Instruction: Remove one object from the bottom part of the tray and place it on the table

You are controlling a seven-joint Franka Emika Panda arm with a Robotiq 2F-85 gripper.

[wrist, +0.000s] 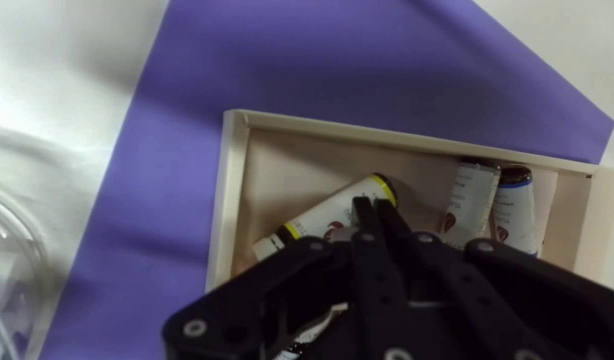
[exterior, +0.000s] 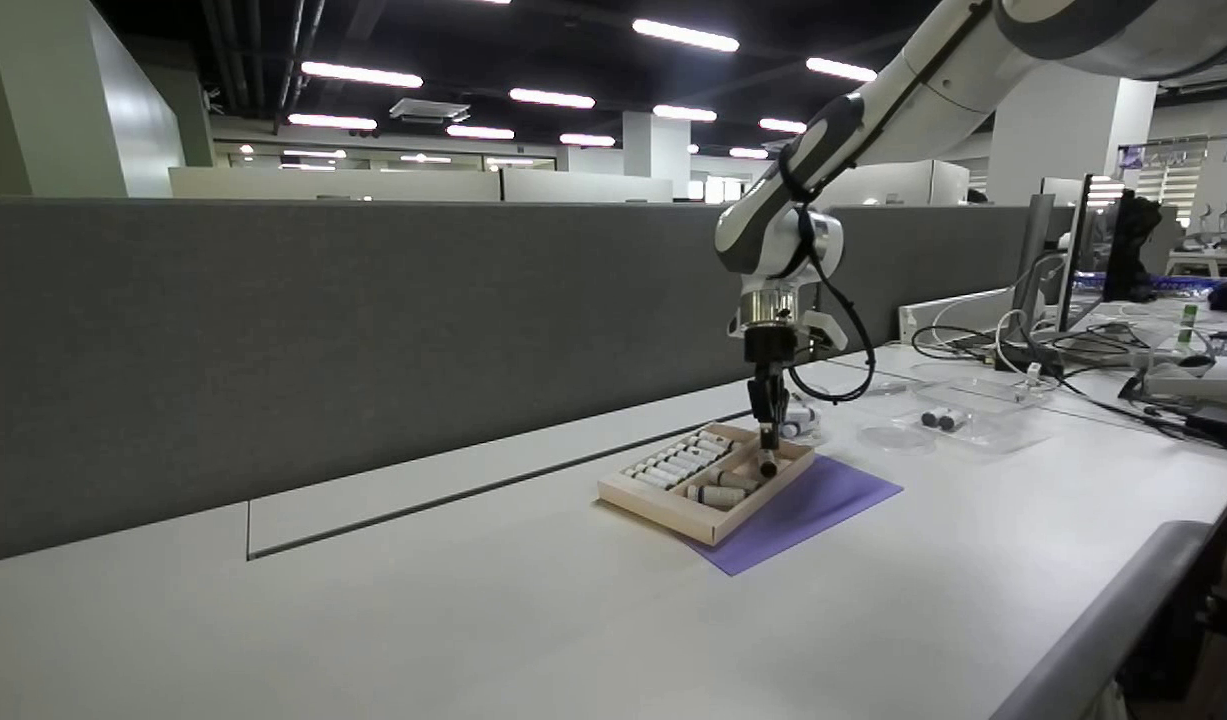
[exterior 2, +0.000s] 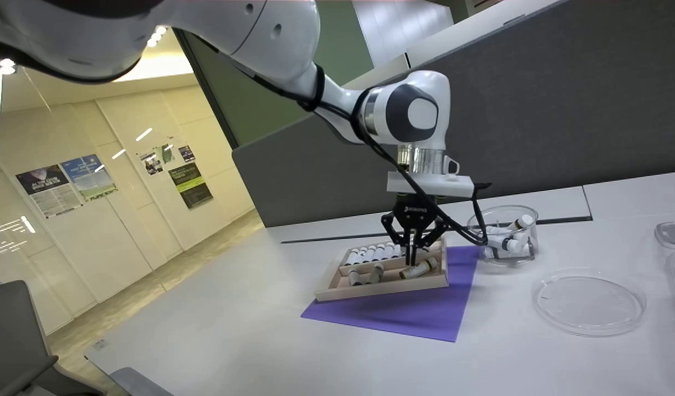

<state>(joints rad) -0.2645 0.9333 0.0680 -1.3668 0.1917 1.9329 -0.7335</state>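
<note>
The light tan tray (exterior: 663, 508) lies tilted over a purple sheet on the white table (exterior: 373, 630); it also shows in an exterior view (exterior 2: 381, 292) and the wrist view (wrist: 227, 200). Its bottom part holds a yellow-banded bottle (wrist: 332, 212), a pale bottle (wrist: 472, 197) and a blue-banded bottle (wrist: 514, 212). A row of white-capped bottles (exterior 2: 373, 253) fills the other compartment. My gripper (exterior 2: 411, 257) points down over the bottom part. In the wrist view its fingertips (wrist: 374, 204) are together, with nothing seen between them, in front of the yellow-banded bottle. Contact cannot be told.
The purple sheet (exterior 2: 403, 319) sticks out from under the tray. A clear beaker with several bottles (exterior 2: 505, 239) stands beside the tray. A clear round dish (exterior 2: 588, 302) lies nearby. A grey partition (exterior: 353, 350) runs along the table's back. Monitors and cables (exterior: 1033, 330) are at the far end.
</note>
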